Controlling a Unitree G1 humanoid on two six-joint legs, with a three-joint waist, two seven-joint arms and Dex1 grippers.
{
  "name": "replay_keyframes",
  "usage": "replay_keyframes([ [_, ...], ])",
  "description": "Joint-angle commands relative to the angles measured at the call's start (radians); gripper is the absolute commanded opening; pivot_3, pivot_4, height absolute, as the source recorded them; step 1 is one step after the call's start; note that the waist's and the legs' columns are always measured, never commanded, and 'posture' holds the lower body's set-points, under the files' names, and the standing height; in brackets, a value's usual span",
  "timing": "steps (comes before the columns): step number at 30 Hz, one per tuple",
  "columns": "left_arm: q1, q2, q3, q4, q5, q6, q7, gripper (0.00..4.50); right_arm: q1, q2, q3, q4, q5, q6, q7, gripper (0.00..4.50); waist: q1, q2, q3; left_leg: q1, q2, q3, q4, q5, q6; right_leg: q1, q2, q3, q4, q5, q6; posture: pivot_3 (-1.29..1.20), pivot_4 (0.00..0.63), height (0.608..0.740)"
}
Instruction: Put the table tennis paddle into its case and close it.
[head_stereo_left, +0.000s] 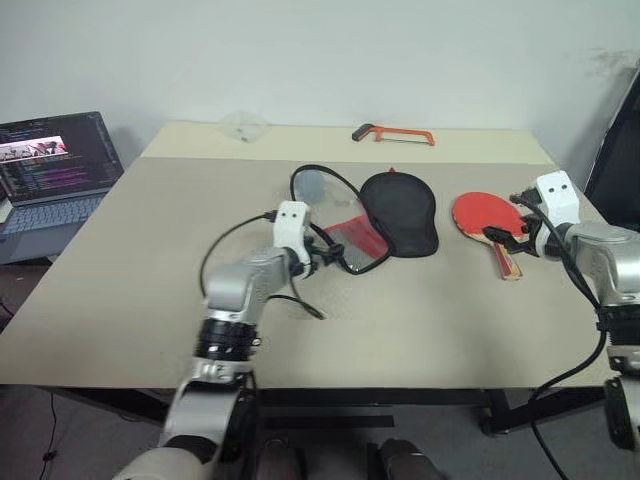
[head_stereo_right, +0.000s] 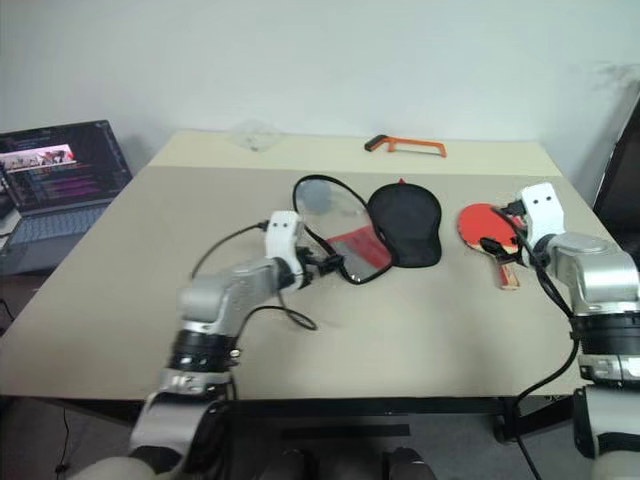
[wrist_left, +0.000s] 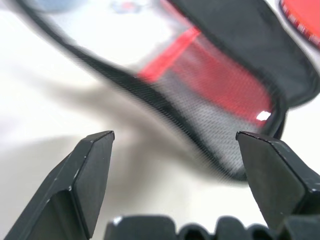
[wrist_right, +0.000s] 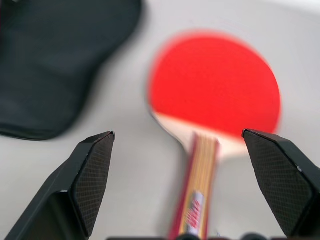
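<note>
The case lies unzipped and splayed mid-table: black half on the right, clear-and-mesh half w/ the red panel folded out to the left. The table tennis paddle sits flat just right of it, not touching, red face toward the far side, handle pointing back at the near edge. Right gripper hovers over the handle, fingers wide apart, nothing in them; from its wrist cam the handle runs straight up the middle between the two pads, so alignment looks good. Left gripper is at the near-left rim of the mesh flap, fingers also spread, holding nothing. Step in hand, as I read it, is the pickup of the paddle. To do it well: drop straight down on the handle, pinch across its narrow sides close to the blade so it won't swing, lift level. Handle is thin and lies flat, so fingertips need to reach the tabletop or they'll skid off. Left should prob pin or lift that flap to keep the mouth open. Hacksaw at far edge is well clear; laptop off to the left too.
</note>
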Motion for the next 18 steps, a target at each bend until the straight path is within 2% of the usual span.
replay_keyframes([
  [1,0.046,0.138,0.025,-0.128,-0.067,0.016,-0.162,4.34,-0.072,0.013,-0.029,0.121,-0.050,-0.029,-0.082,4.50,0.001,0.000,0.000,-0.001,0.000,0.000,0.000,0.000,0.000,-0.001,0.000,0.000,0.000,0.000,0.000,0.00,0.150,0.740],
  [4,0.087,0.245,0.061,-0.151,-0.108,-0.037,-0.280,4.34,-0.120,0.048,-0.041,0.234,-0.050,-0.076,-0.091,4.50,0.000,0.001,0.000,-0.001,0.000,0.001,0.000,0.000,0.000,-0.001,0.000,0.000,0.000,0.000,0.000,0.00,0.150,0.740],
  [7,0.097,0.284,0.098,-0.167,-0.147,-0.072,-0.345,4.34,-0.169,0.071,-0.043,0.347,-0.066,-0.134,-0.102,4.50,0.003,0.001,0.000,-0.001,0.000,0.000,0.001,0.000,0.000,-0.001,-0.001,-0.001,0.000,0.000,0.000,0.00,0.150,0.740],
  [11,0.139,0.358,0.071,-0.237,-0.178,-0.116,-0.471,4.34,-0.236,0.104,-0.047,0.503,-0.089,-0.184,-0.150,4.50,0.000,0.001,0.001,-0.001,0.000,0.000,0.001,0.000,0.000,0.000,-0.001,-0.001,-0.001,-0.001,0.002,0.00,0.150,0.740],
  [18,0.137,0.357,0.066,-0.251,-0.174,-0.119,-0.471,4.34,-0.287,0.119,-0.094,0.676,-0.087,-0.232,-0.240,4.50,-0.003,0.001,0.001,-0.001,0.000,0.000,0.001,0.000,0.000,0.000,-0.001,-0.002,0.000,-0.002,0.000,0.00,0.150,0.740],
])
